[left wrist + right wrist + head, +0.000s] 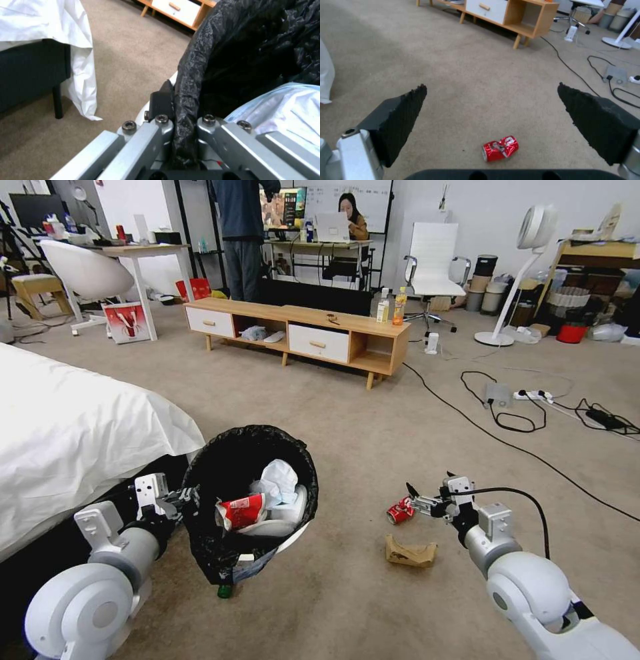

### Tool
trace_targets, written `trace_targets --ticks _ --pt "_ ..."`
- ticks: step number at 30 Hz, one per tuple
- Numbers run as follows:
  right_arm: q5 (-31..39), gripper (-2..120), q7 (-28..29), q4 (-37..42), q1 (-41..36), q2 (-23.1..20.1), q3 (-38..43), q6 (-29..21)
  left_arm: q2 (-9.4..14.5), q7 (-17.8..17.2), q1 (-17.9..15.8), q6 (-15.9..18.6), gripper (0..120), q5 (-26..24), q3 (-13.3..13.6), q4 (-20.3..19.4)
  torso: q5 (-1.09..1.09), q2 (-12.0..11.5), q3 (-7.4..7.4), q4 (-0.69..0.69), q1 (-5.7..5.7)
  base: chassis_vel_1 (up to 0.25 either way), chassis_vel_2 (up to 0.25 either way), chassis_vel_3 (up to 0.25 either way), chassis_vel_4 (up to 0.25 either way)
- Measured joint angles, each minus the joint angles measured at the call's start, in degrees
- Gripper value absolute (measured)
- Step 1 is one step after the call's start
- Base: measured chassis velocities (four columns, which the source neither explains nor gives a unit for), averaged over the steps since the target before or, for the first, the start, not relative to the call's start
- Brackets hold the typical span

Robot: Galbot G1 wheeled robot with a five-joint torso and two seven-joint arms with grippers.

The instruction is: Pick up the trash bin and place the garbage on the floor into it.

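The red can [500, 151] lies on its side on the floor [373, 407], just in front of the right tool [415, 499], which is wide open and holds nothing. The brown paper [410, 552] lies near the can. Farther from the can, the left tool [190, 500] pinches the rim of the trash bin [230, 460], so the right arm is nearer.

1. The trash bin [250, 493] hides most of a small green bottle [225, 591] beneath it.
2. The black bag [186, 120] covers the bin's rim where the left pincer [181, 125] clamps it.
3. The brown paper piece [410, 552] is too crumpled to identify.
4. The bed [73, 433] is cut off at the left edge.
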Motion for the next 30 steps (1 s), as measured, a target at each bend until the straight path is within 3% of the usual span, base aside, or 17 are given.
trace_targets --ticks 18,24,30 --pt "0.1 100 -0.3 -0.9 0.1 0.3 -0.8 0.0 -0.1 1.4 0.4 -1.7 2 2.0 -0.9 -2.1 0.0 0.0 0.0 0.05 0.0 0.038 0.034 0.036 0.037" --pt "0.0 100 -0.6 -1.2 0.0 0.4 -1.0 0.1 -0.1 1.8 0.3 -2.2 2 2.3 -1.3 -3.2 0.0 0.0 0.0 -0.03 0.0 0.009 0.004 0.008 0.012" --pt "0.2 100 -1.1 -2.1 0.2 0.6 -2.0 0.2 0.1 2.0 0.0 -2.9 2 2.3 -1.9 -3.9 0.0 0.0 -0.01 0.01 0.0 0.0 0.0 0.0 0.0"
